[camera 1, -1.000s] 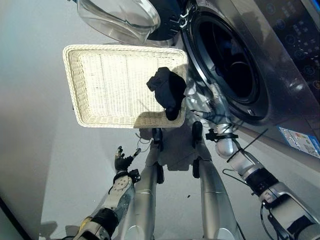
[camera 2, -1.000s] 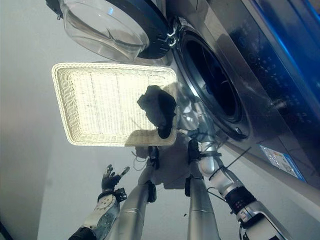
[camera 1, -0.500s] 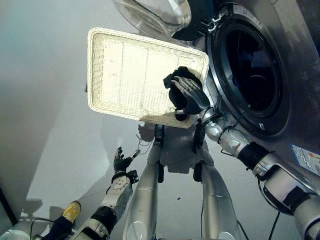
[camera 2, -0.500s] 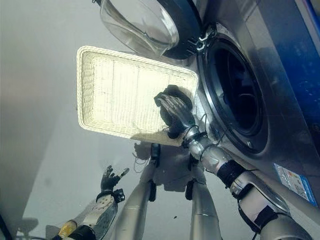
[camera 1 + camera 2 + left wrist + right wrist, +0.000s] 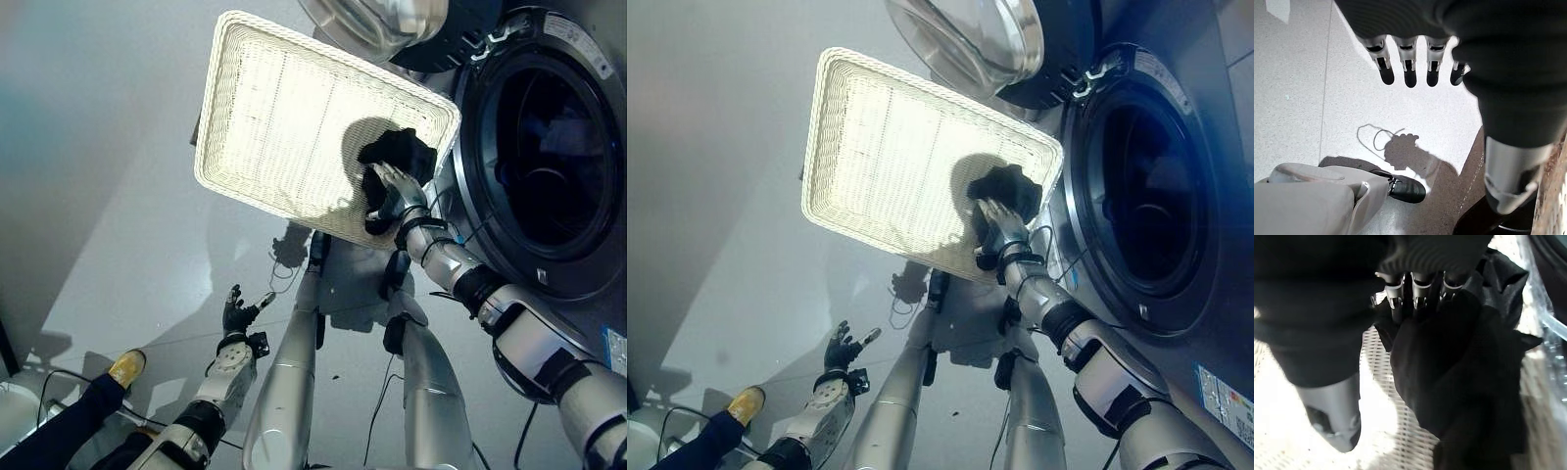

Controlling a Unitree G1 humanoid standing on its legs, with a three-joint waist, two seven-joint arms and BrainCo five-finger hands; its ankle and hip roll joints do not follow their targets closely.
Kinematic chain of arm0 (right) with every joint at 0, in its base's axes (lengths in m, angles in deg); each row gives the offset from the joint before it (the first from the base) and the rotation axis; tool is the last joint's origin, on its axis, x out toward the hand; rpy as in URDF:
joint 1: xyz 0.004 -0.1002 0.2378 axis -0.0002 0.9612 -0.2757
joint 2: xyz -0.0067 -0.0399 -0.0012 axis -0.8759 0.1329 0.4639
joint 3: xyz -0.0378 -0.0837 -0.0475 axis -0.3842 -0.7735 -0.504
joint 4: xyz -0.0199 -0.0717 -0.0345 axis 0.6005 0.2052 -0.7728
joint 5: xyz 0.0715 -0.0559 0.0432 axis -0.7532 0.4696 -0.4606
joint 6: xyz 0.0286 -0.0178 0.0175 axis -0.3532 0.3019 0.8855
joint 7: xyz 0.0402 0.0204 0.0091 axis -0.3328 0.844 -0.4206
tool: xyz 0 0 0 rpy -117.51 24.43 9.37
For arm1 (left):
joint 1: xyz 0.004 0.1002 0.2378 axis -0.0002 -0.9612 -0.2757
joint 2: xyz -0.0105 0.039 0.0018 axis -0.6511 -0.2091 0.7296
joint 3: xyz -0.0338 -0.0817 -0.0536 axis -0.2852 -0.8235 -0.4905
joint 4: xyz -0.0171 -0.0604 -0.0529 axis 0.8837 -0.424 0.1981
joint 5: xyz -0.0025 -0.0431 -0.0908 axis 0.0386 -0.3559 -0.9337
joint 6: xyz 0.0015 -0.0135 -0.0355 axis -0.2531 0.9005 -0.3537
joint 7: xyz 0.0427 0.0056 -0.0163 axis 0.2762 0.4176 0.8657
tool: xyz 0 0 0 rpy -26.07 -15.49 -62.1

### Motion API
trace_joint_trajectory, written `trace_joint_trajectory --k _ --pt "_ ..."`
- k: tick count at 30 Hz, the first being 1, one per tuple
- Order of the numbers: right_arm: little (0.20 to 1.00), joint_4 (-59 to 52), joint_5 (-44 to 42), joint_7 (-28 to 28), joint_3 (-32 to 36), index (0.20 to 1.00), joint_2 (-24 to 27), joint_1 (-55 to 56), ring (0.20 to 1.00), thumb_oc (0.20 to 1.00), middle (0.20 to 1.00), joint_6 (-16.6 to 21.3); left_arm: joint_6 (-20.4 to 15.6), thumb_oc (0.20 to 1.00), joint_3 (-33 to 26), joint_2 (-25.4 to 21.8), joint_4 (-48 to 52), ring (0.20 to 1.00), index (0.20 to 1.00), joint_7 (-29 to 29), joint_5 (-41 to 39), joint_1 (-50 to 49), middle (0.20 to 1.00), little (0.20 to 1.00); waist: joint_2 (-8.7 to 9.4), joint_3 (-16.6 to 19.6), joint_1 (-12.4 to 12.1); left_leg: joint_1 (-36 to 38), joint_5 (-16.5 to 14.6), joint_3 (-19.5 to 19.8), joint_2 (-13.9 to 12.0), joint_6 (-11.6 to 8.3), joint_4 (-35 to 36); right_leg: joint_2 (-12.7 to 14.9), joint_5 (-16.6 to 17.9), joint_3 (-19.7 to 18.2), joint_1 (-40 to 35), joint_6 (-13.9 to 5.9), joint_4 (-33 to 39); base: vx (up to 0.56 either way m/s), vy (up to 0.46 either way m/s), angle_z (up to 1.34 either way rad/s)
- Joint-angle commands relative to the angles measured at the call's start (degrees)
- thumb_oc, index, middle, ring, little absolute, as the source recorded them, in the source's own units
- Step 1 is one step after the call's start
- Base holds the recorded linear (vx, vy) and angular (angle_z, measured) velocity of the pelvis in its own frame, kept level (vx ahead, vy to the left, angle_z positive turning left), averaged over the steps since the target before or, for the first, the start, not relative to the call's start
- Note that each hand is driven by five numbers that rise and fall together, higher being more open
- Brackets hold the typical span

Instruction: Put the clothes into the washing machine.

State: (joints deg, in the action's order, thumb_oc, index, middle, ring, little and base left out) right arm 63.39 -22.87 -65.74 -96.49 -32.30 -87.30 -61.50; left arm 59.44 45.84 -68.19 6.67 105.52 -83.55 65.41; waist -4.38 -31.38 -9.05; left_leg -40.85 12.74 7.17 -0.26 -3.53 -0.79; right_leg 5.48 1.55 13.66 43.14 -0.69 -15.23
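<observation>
A black garment (image 5: 397,152) lies bunched in the white wicker basket (image 5: 274,117), at the corner nearest the washing machine's open drum (image 5: 549,166). My right hand (image 5: 392,191) rests on the garment from the near side, with its fingers (image 5: 1393,296) straight against the dark folds and the thumb (image 5: 1334,416) held apart over the wicker. In the right wrist view the black garment (image 5: 1459,367) lies just past the fingers. My left hand (image 5: 235,315) hangs low over the floor, open and empty, its fingers (image 5: 1408,73) spread.
The machine's round glass door (image 5: 377,20) stands swung open beyond the basket's far corner. A person's yellow shoe (image 5: 125,367) and blue trouser leg stand on the grey floor at the lower left.
The camera has shifted, so the whole scene has slid. My right hand moved from beside the machine's rim onto the black garment. A person's shoe has come into view.
</observation>
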Motion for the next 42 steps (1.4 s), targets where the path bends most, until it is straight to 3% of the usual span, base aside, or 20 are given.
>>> trace_joint_trajectory --k 1,3,4,7,10,15,17,19,20,21,23,25,26,28,29,32,34,37,42 --pt "1.0 5.9 -6.3 -0.7 3.4 1.0 3.2 0.6 1.0 1.0 1.0 -3.3 -0.3 1.0 1.1 0.4 1.1 1.0 1.0 -0.2 2.9 0.8 1.0 1.0 -2.19 1.6 -1.6 -2.4 -3.4 -4.3 3.4 0.27 -1.9 -0.4 3.0 0.7 1.6 -5.31 1.5 0.02 0.006 0.1" --pt "1.0 5.9 -6.3 -0.7 3.5 1.0 3.2 0.6 1.0 1.0 1.0 -3.3 -0.3 1.0 1.1 0.4 1.1 1.0 1.0 -0.2 2.9 0.8 1.0 1.0 -2.19 1.6 -1.6 -2.4 -3.4 -4.3 3.4 0.27 -1.9 -0.4 3.0 0.7 1.6 -5.31 1.5 0.02 0.004 0.12" --pt "1.0 6.5 -2.6 -6.0 3.5 1.0 4.1 -0.4 1.0 1.0 1.0 -3.1 -0.2 1.0 1.9 0.5 2.2 1.0 1.0 0.4 2.7 0.5 1.0 1.0 -2.44 1.6 -1.8 -2.9 -3.2 -4.1 3.5 0.34 -1.7 -0.4 3.3 0.6 2.3 -5.45 1.5 0.02 0.009 0.17" --pt "1.0 6.0 4.4 -11.4 2.8 1.0 5.7 -1.9 1.0 1.0 1.0 -2.7 -0.7 1.0 2.7 0.7 2.9 1.0 1.0 0.9 2.5 -0.1 1.0 1.0 -2.58 1.6 -1.6 -3.3 -3.1 -4.1 3.5 0.36 -1.4 -0.6 3.6 0.4 2.8 -5.69 1.7 0.01 0.019 0.13" --pt "1.0 5.9 6.3 -11.9 2.6 1.0 5.9 -2.2 1.0 1.0 1.0 -2.9 -0.8 1.0 2.9 0.7 3.0 1.0 1.0 1.1 2.5 0.0 1.0 1.0 -2.59 1.6 -1.6 -3.5 -3.1 -4.2 3.5 0.34 -1.4 -0.6 3.7 0.3 3.0 -5.76 1.7 0.0 0.006 0.02" --pt "1.0 6.0 11.8 -9.3 -1.9 1.0 7.9 -2.6 1.0 1.0 1.0 -7.2 -1.5 1.0 4.0 0.7 3.1 1.0 1.0 1.4 1.6 0.1 1.0 1.0 -2.64 1.6 -1.0 -4.0 -2.8 -4.3 3.4 0.52 -0.8 -0.9 4.0 -0.6 3.7 -5.93 2.2 0.0 0.029 0.01" --pt "1.0 6.1 11.7 -10.0 -2.5 1.0 8.2 -2.3 1.0 1.0 1.0 -6.4 -1.5 1.0 4.2 0.6 3.2 1.0 1.0 1.5 1.4 0.3 1.0 1.0 -2.64 1.6 -0.9 -4.1 -2.7 -4.3 3.4 0.54 -0.8 -0.9 4.1 -0.8 3.9 -5.92 2.3 0.0 0.0 0.0" --pt "1.0 5.6 10.5 -12.2 -2.8 1.0 8.4 -1.9 1.0 1.0 1.0 -3.2 -1.6 1.0 4.5 0.6 3.2 1.0 1.0 1.7 1.3 0.3 1.0 1.0 -2.63 1.6 -0.6 -4.1 -2.8 -4.2 3.5 0.67 -0.7 -1.0 4.2 -1.1 4.0 -5.94 2.5 0.0 0.0 0.0" --pt "1.0 3.4 6.2 -13.7 -2.3 1.0 8.6 -1.0 1.0 1.0 1.0 2.3 -1.5 1.0 4.5 0.5 3.5 1.0 1.0 2.0 1.5 0.1 1.0 1.0 -2.49 1.6 -0.3 -4.1 -2.9 -4.2 3.5 0.73 -0.7 -1.1 4.4 -1.4 4.1 -5.98 2.5 0.0 0.0 0.0" --pt "1.0 3.4 6.2 -13.7 -2.3 1.0 8.6 -1.0 1.0 1.0 1.0 2.3 -1.5 1.0 4.5 0.5 3.5 1.0 1.0 2.0 1.5 0.1 1.0 1.0 -2.49 1.6 -0.3 -4.0 -2.9 -4.2 3.5 0.74 -0.7 -1.1 4.4 -1.4 4.1 -5.98 2.5 0.0 0.0 0.0" --pt "1.0 -0.9 -1.7 -10.3 -1.2 1.0 8.7 -0.2 1.0 1.0 1.0 9.3 -1.1 1.0 4.3 0.4 4.1 1.0 1.0 2.3 1.7 -0.2 1.0 1.0 -2.22 1.6 0.1 -3.9 -3.0 -4.2 3.5 0.68 -0.7 -1.2 4.5 -1.7 4.0 -5.99 2.8 0.0 0.0 0.0" --pt "1.0 -12.4 -18.9 2.2 2.1 1.0 8.0 3.8 1.0 1.0 1.0 15.5 -0.6 1.0 2.9 0.2 4.7 1.0 1.0 2.0 2.5 -1.0 1.0 1.0 -1.5 1.6 0.9 -3.5 -3.0 -4.4 3.3 0.35 -0.7 -1.3 4.3 -2.2 3.9 -5.9 2.8 0.0 0.015 0.0" --pt "1.0 -17.3 -25.3 9.2 3.0 1.0 7.9 6.5 1.0 1.0 1.0 16.6 -0.2 1.0 1.9 0.0 5.0 1.0 1.0 1.7 2.8 -1.5 1.0 1.0 -1.05 1.6 1.4 -3.3 -3.0 -4.5 3.2 0.25 -0.8 -1.5 4.1 -2.4 3.7 -5.9 2.7 0.0 0.032 -0.02" --pt "1.0 -21.3 -30.7 12.6 3.6 1.0 7.3 8.9 1.0 1.0 1.0 17.0 0.1 1.0 1.2 0.0 5.1 1.0 1.0 1.7 3.1 -1.6 1.0 1.0 -0.71 1.6 1.8 -3.2 -2.9 -4.7 3.1 0.21 -0.7 -1.5 4.1 -2.6 3.7 -5.89 2.7 0.0 0.026 -0.05" --pt "1.0 -27.2 -34.3 18.0 5.4 1.0 6.4 12.9 1.0 1.0 1.0 19.5 0.2 1.0 0.4 -0.1 5.3 1.0 1.0 1.6 3.4 -2.2 1.0 1.0 -0.13 1.6 2.5 -3.0 -3.0 -4.9 3.0 0.19 -1.0 -1.7 4.1 -2.9 3.7 -5.87 2.6 0.0 0.02 -0.09" --pt "1.0 -32.4 -32.7 20.5 6.4 1.0 6.2 15.6 1.0 1.0 1.0 21.2 -0.5 1.0 -0.1 0.0 5.1 1.0 1.0 1.7 3.8 -3.1 1.0 1.0 0.27 1.6 3.3 -2.6 -2.9 -5.3 3.0 0.29 -0.9 -1.9 4.3 -3.3 3.7 -5.9 2.7 0.0 0.026 -0.07" --pt "1.0 -36.3 -31.8 20.5 7.1 1.0 6.1 16.8 1.0 1.0 1.0 18.1 -0.1 1.0 -0.4 -0.1 5.6 1.0 1.0 2.1 3.8 -3.3 1.0 1.0 0.66 1.6 3.8 -2.3 -2.9 -5.7 2.9 0.28 -1.0 -2.1 4.4 -3.7 3.6 -6.0 2.7 0.0 0.002 -0.06" --pt "1.0 -37.8 -33.1 20.4 7.9 1.0 6.4 17.7 1.0 1.0 1.0 16.5 -0.2 1.0 -0.8 0.2 5.3 1.0 1.0 2.0 4.2 -3.6 1.0 1.0 0.86 1.6 4.2 -2.0 -2.9 -6.0 2.7 0.39 -0.8 -2.2 4.7 -4.0 3.6 -5.98 2.8 0.0 0.001 -0.05" --pt "1.0 -41.0 -36.6 19.8 10.8 1.0 5.7 18.9 1.0 1.0 1.0 20.1 -0.4 1.0 -1.0 0.3 5.5 1.0 1.0 2.3 4.5 -4.5 1.0 1.0 0.82 1.6 4.7 -1.5 -3.0 -6.4 2.7 0.53 -0.7 -2.5 4.7 -4.5 3.3 -5.84 2.7 0.0 0.006 -0.1"
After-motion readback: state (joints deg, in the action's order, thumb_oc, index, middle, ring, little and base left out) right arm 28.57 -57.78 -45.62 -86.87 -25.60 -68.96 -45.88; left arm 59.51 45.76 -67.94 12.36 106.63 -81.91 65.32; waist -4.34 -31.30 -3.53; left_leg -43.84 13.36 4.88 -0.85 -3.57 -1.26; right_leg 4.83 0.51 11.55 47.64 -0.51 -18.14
